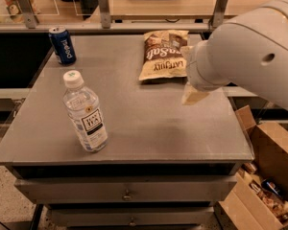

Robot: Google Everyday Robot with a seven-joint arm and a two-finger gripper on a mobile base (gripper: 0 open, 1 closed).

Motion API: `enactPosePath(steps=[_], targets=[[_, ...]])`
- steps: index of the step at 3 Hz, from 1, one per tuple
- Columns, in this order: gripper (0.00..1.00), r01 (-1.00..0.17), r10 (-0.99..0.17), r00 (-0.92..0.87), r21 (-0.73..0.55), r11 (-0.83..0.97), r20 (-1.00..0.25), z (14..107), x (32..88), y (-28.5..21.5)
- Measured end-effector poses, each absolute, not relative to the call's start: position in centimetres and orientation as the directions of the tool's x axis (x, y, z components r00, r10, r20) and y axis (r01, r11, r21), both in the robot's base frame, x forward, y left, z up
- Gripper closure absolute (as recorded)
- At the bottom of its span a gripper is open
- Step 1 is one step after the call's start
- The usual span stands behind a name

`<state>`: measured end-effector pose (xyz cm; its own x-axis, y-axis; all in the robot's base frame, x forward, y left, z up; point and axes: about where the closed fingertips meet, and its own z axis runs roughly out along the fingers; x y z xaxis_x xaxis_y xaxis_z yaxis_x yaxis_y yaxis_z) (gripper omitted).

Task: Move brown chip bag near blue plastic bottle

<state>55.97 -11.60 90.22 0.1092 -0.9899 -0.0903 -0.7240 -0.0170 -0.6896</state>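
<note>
Cream fingers (194,96) stick out from behind the big white arm (249,56) on the right side of the grey table (149,128). They belong to the gripper (189,74). The 2 tips are far apart, so the gripper is open, and it holds nothing. 1 tip is up by the right edge of the brown chip bag (163,55). The other tip hangs lower, over bare table.

The brown chip bag lies flat near the back of the table, just left of the gripper. Its white letters face up.

The blue plastic bottle (85,114) stands upright near the front left of the table, with its white cap on top. It is well apart from the bag.

A blue soda can (62,44) stands upright at the back left corner, behind the bottle.

Under the table top are 2 drawers (127,190) with small knobs. An open cardboard box (269,176) sits on the floor to the right, with things inside it.
</note>
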Motion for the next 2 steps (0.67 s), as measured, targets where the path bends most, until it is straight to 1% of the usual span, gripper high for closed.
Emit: enactPosePath(steps=[2], targets=[[0.25,-0.72,-0.991,0.113,-0.693,-0.036,-0.066,88.4,58.9,-9.5]])
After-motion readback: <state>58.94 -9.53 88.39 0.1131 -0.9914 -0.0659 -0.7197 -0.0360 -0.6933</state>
